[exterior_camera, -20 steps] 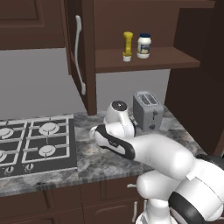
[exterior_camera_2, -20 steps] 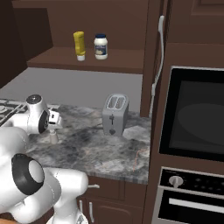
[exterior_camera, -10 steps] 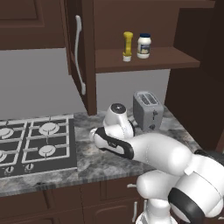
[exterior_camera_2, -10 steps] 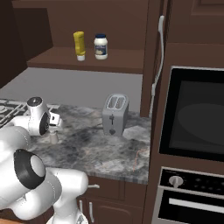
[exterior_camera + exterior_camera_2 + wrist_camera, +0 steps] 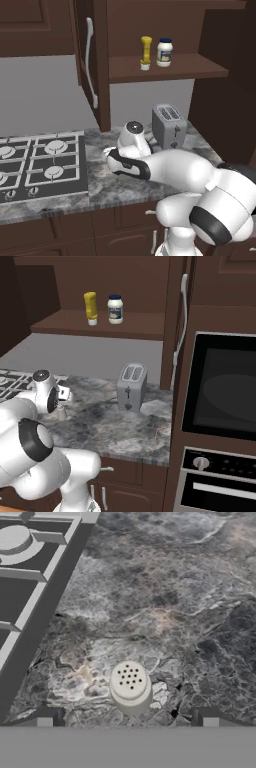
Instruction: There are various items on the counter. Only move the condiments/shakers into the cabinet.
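On the left of the scene lies the black stovetop [image 5: 40,165], and just past its edge, on the speckled counter [image 5: 125,428], stands the small pale grey shaker [image 5: 130,687], upright with its perforated cap facing the hand camera. The gripper [image 5: 127,718] hangs directly above it with its 2 fingertips [image 5: 47,717] spread as wide as they go, one on either side of the shaker and gripping nothing. Further right sits the grey toaster [image 5: 169,125], which should stay put. Up on the cabinet shelf [image 5: 165,70] the yellow squeeze bottle [image 5: 146,51] and the white jar [image 5: 164,52] already stand side by side, so the shaker looks like the last of 3 condiments to move. To do this step well, the robot should likely keep the shaker centred between the fingertips, descend straight so neither tip knocks the cap, close around the body below the cap, then lift clear before swinging toward the shelf beside the jar.
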Available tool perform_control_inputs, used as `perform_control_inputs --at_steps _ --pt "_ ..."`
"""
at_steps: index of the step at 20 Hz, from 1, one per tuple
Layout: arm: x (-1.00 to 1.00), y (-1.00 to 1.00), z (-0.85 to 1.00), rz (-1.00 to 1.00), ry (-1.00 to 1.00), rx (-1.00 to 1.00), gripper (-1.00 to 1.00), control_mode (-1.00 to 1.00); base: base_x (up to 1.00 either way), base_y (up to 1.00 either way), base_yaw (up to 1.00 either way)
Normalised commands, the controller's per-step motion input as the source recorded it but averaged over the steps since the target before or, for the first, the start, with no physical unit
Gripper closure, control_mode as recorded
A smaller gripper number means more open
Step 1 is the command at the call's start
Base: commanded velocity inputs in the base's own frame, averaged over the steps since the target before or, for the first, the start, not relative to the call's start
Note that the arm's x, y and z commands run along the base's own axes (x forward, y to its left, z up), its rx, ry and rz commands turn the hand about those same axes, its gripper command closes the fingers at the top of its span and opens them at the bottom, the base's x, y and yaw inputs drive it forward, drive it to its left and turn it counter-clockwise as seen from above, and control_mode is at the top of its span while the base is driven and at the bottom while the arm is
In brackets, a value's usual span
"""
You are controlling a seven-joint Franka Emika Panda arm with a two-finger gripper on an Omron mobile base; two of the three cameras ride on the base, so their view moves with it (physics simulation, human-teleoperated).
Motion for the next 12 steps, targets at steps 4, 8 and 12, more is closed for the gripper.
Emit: perform_control_inputs --at_steps 4,8,12 --pt "0.04 0.0 -0.01 0.0 0.0 0.0 -1.0 -1.0 0.0 0.0 0.0" --pt "0.04 0.0 -0.07 0.0 0.0 0.0 -1.0 -1.0 0.0 0.0 0.0" --pt "0.04 0.0 -0.18 0.0 0.0 0.0 -1.0 -1.0 0.0 0.0 0.0"
